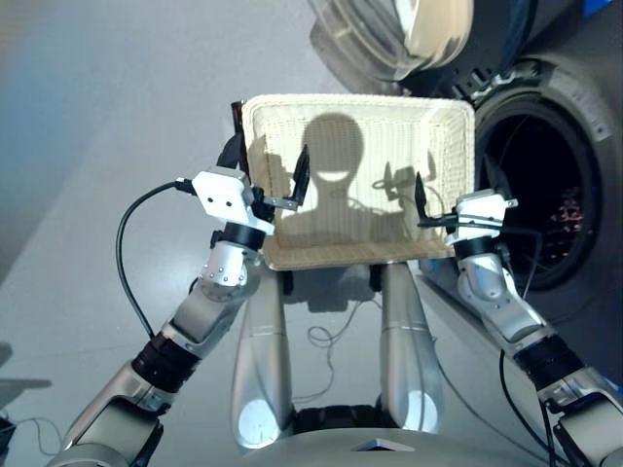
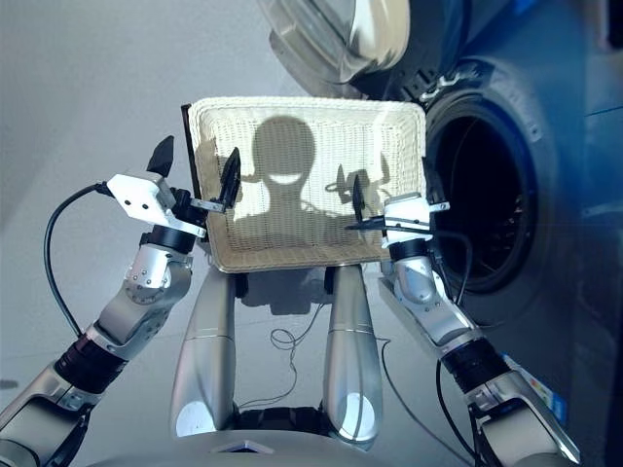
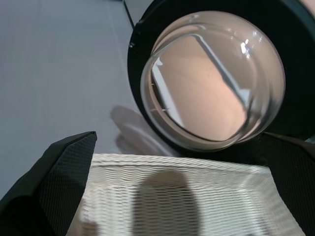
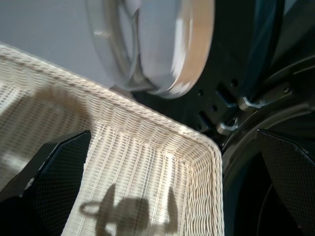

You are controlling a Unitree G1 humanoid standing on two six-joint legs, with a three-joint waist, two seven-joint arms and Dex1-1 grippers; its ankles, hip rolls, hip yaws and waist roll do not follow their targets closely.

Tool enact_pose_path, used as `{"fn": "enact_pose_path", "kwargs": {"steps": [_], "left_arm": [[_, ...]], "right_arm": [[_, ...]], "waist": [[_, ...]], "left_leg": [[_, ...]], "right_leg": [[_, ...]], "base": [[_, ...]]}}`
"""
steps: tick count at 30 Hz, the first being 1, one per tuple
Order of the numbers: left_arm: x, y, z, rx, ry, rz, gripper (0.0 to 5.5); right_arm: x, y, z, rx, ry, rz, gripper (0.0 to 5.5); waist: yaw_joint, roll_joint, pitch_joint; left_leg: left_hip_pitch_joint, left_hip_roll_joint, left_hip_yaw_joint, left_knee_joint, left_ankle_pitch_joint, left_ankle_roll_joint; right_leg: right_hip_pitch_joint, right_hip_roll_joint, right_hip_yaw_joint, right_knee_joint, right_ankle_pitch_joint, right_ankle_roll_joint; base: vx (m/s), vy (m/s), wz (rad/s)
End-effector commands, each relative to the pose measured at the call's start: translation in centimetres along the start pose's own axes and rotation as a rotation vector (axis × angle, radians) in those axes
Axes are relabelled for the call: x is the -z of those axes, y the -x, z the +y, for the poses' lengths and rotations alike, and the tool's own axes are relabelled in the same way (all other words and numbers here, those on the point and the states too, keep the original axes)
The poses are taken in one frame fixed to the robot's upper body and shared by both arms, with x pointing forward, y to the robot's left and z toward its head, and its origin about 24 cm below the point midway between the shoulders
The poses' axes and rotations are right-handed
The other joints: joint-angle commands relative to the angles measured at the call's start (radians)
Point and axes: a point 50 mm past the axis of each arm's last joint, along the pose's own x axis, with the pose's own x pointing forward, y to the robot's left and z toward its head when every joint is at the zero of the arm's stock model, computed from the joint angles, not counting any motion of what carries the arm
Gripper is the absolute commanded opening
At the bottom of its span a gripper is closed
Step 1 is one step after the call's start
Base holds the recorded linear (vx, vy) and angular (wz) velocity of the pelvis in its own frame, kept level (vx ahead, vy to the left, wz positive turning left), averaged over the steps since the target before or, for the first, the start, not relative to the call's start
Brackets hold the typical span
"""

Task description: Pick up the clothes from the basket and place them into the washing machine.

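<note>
Cream-white woven wicker basket, wide and shallow, sits right in front of you in the head views, with only bare weave showing inside. Your left gripper hovers at its left rim, black fingers spread apart, holding nothing. Your right gripper hovers at the right rim; its fingers are spread wide apart. Dark grey front-loading washing machine stands just right of the basket, round drum opening uncovered, something reddish visible deep inside. Its round glass porthole door hangs open beyond the basket's far edge.

Left wrist view: both fingers wide apart, basket weave and the glass door between them.

Right wrist view: fingers wide apart, empty, over the basket's far right corner beside the machine.
</note>
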Motion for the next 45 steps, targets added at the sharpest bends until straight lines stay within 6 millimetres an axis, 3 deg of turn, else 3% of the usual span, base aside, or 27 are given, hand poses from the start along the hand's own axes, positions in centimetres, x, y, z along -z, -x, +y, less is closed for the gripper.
{"fn": "enact_pose_path", "kwargs": {"steps": [1,3,6,9,10,12,13,15,16,17,19,20,21,23,24,28,31,32,36,45], "left_arm": [[-1.3,-1.1,-1.6,0.099,0.068,-0.083,5.50],[-0.3,-0.9,-1.0,0.099,0.084,-0.041,5.50],[1.0,-0.3,-0.3,0.081,0.079,0.011,5.50],[4.7,2.0,2.2,-0.011,0.020,0.170,5.50],[4.7,2.0,2.2,-0.011,0.020,0.170,5.50],[7.7,5.5,5.1,-0.129,-0.041,0.333,5.50],[7.7,5.5,5.1,-0.129,-0.041,0.333,5.50],[10.1,9.4,7.0,-0.201,-0.081,0.492,5.50],[10.1,9.4,7.0,-0.201,-0.081,0.493,5.50],[11.6,12.6,7.9,-0.258,-0.079,0.612,5.50],[13.0,15.7,8.8,-0.315,-0.104,0.745,5.50],[13.0,15.7,8.8,-0.315,-0.104,0.745,5.50],[13.8,18.2,9.5,-0.348,-0.162,0.855,5.50],[14.6,20.5,10.0,-0.395,-0.177,0.955,5.50],[14.6,20.5,10.0,-0.395,-0.177,0.954,5.50],[15.8,25.4,10.2,-0.511,-0.185,1.175,5.50],[16.3,27.9,9.5,-0.554,-0.151,1.294,5.50],[16.5,29.3,9.0,-0.600,-0.066,1.347,5.50],[16.8,29.4,8.5,-0.533,-0.070,1.385,5.50],[16.7,30.2,8.7,-0.505,-0.104,1.448,5.50]], "right_arm": [[0.1,-0.8,-0.8,-0.016,-0.044,0.019,5.50],[3.0,0.3,-0.5,-0.022,-0.051,0.164,5.50],[4.4,1.5,-0.3,-0.018,-0.067,0.236,5.50],[7.4,4.2,0.3,0.004,-0.134,0.397,5.50],[7.4,4.2,0.3,0.004,-0.134,0.398,5.50],[9.4,6.9,0.4,0.001,-0.160,0.521,5.50],[9.4,6.9,0.4,0.000,-0.160,0.521,5.50],[11.0,9.6,0.4,-0.014,-0.170,0.631,5.50],[11.0,9.7,0.4,-0.014,-0.171,0.632,5.50],[12.2,11.8,0.4,-0.018,-0.191,0.721,5.50],[12.8,13.3,0.7,-0.052,-0.177,0.780,5.50],[12.8,13.3,0.7,-0.052,-0.176,0.780,5.50],[13.2,14.3,0.8,-0.062,-0.179,0.818,5.50],[13.7,15.7,1.3,-0.070,-0.202,0.875,5.50],[13.7,15.7,1.3,-0.070,-0.202,0.874,5.50],[14.8,18.6,2.2,-0.065,-0.241,1.005,5.50],[15.6,21.1,2.3,0.055,-0.329,1.117,5.50],[15.8,21.9,2.2,0.099,-0.359,1.152,5.50],[16.4,23.7,2.6,0.102,-0.348,1.270,5.50],[16.6,23.4,3.2,0.040,-0.302,1.302,5.50]], "waist": [[0.004,0.027,-0.013],[0.010,0.032,-0.013],[0.010,0.031,-0.039],[0.015,0.028,-0.101],[0.015,0.028,-0.099],[0.017,0.025,-0.161],[0.017,0.025,-0.160],[0.023,0.024,-0.224],[0.023,0.024,-0.223],[0.026,0.023,-0.263],[0.031,0.024,-0.298],[0.030,0.025,-0.298],[0.032,0.026,-0.331],[0.034,0.027,-0.357],[0.034,0.028,-0.357],[0.033,0.024,-0.402],[0.030,0.023,-0.421],[0.028,0.023,-0.429],[0.027,0.029,-0.448],[0.036,0.025,-0.457]], "left_leg": [[0.102,-0.036,0.066,-0.077,0.018,0.016],[0.216,-0.037,0.072,-0.140,0.024,0.013],[0.276,-0.039,0.075,-0.193,0.038,0.009],[0.385,-0.046,0.070,-0.293,0.063,0.003],[0.389,-0.046,0.070,-0.296,0.063,0.003],[0.473,-0.047,0.071,-0.368,0.076,-0.004],[0.477,-0.047,0.070,-0.371,0.077,-0.004],[0.548,-0.044,0.071,-0.429,0.085,-0.006],[0.551,-0.043,0.071,-0.431,0.086,-0.007],[0.593,-0.044,0.072,-0.462,0.090,-0.006],[0.625,-0.041,0.071,-0.490,0.093,-0.009],[0.627,-0.041,0.071,-0.491,0.094,-0.009],[0.647,-0.040,0.071,-0.514,0.098,-0.010],[0.664,-0.037,0.069,-0.533,0.103,-0.012],[0.664,-0.037,0.068,-0.534,0.103,-0.012],[0.674,-0.029,0.062,-0.536,0.101,-0.016],[0.688,-0.028,0.054,-0.536,0.097,-0.014],[0.692,-0.028,0.055,-0.536,0.096,-0.014],[0.698,-0.024,0.052,-0.536,0.092,-0.015],[0.704,-0.020,0.048,-0.536,0.089,-0.016]], "right_leg": [[0.025,0.013,-0.059,-0.098,0.140,-0.012],[0.139,0.007,-0.063,-0.177,0.159,-0.004],[0.204,0.004,-0.069,-0.241,0.176,0.000],[0.320,0.005,-0.081,-0.338,0.205,0.008],[0.324,0.005,-0.081,-0.340,0.206,0.008],[0.404,0.004,-0.092,-0.410,0.219,0.014],[0.408,0.005,-0.093,-0.412,0.219,0.014],[0.478,-0.001,-0.106,-0.467,0.227,0.021],[0.480,-0.001,-0.106,-0.468,0.228,0.021],[0.520,-0.003,-0.114,-0.495,0.233,0.024],[0.553,-0.003,-0.122,-0.518,0.235,0.028],[0.555,-0.003,-0.122,-0.518,0.235,0.028],[0.576,-0.002,-0.129,-0.531,0.232,0.031],[0.594,0.001,-0.136,-0.543,0.230,0.032],[0.594,0.001,-0.136,-0.543,0.230,0.032],[0.624,0.003,-0.144,-0.559,0.223,0.031],[0.645,0.005,-0.154,-0.559,0.217,0.029],[0.649,0.005,-0.156,-0.559,0.216,0.029],[0.662,0.009,-0.158,-0.564,0.209,0.025],[0.683,0.007,-0.166,-0.582,0.208,0.025]], "base": [[0.098,0.002,-0.003],[0.099,0.014,-0.003],[0.128,0.014,-0.021],[0.145,0.015,-0.012],[0.177,0.011,0.002],[0.178,0.015,-0.005],[0.120,0.007,-0.017],[0.168,0.001,0.010],[0.207,0.003,0.075],[0.133,0.006,0.096],[0.131,0.006,0.064],[0.110,0.008,-0.006],[0.083,0.010,-0.026],[0.051,0.006,-0.003],[0.000,0.000,0.000],[0.000,0.000,0.000],[0.017,0.001,0.011],[0.054,0.014,0.031],[0.000,0.000,0.000],[0.000,0.000,0.000]]}}
